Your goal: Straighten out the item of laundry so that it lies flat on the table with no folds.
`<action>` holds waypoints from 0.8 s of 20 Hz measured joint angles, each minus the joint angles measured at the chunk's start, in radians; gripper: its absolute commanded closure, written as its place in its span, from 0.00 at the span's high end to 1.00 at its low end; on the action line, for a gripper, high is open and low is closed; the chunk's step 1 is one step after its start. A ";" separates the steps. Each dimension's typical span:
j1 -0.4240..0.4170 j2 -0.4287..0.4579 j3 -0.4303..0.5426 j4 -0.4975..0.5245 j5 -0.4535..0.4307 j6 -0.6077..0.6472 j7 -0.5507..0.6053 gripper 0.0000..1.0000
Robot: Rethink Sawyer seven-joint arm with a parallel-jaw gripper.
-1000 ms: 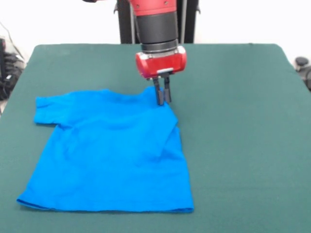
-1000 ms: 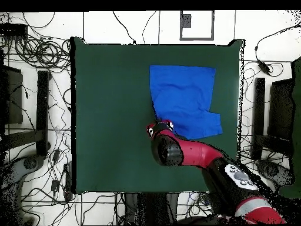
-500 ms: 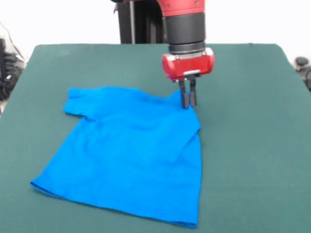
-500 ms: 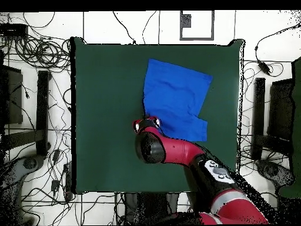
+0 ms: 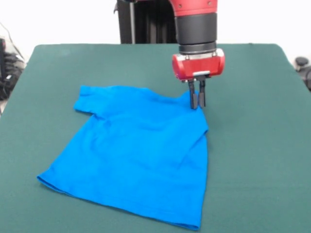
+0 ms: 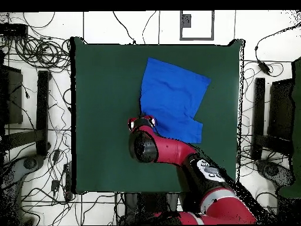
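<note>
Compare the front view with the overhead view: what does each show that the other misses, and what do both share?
Only the front view shows the gripper with its fingers pinched on the T-shirt at a shoulder corner, and one sleeve spread out. Only the overhead view shows the whole table, the cables on the floor around it, and the arm hiding the gripper. Both show the blue shirt lying skewed on the green top.
</note>
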 measured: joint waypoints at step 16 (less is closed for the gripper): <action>-0.028 -0.056 -0.014 0.040 0.034 0.000 0.000 0.00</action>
